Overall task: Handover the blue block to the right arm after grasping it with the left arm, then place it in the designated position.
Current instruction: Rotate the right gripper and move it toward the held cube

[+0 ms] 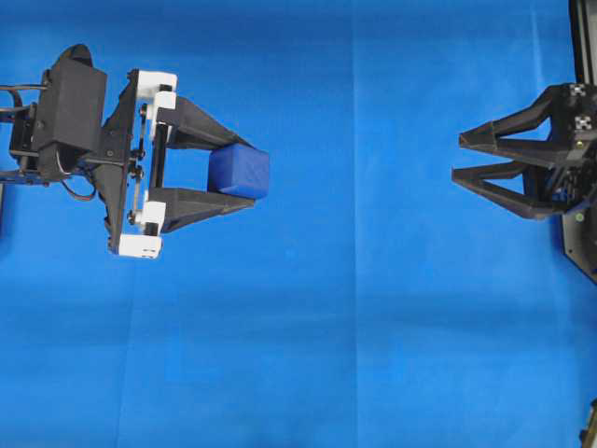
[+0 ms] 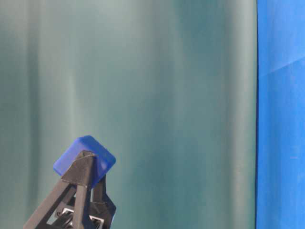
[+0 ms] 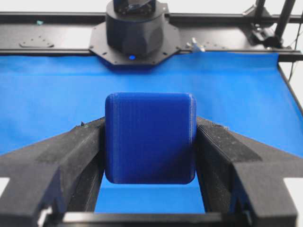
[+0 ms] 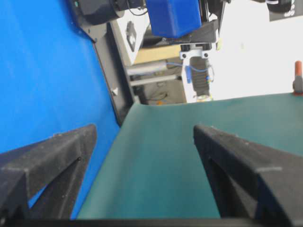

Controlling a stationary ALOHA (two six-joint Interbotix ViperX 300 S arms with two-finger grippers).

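The blue block (image 1: 239,171) is a dark-blue cube clamped between the fingertips of my left gripper (image 1: 241,173), the one with white blocks on its rail, at the left of the overhead view. The left wrist view shows the block (image 3: 150,137) pinched by both fingers and lifted off the blue cloth. In the table-level view the block (image 2: 85,160) sits high at the finger tips. My right gripper (image 1: 459,157) is all black, open and empty at the far right, pointing left toward the block. In the right wrist view its fingers (image 4: 57,151) stand wide apart, with the block (image 4: 173,17) far ahead.
Blue cloth (image 1: 354,308) covers the table. A green backdrop (image 2: 157,95) hangs behind it. The right arm's base (image 3: 135,28) and a black frame rail stand at the far edge.
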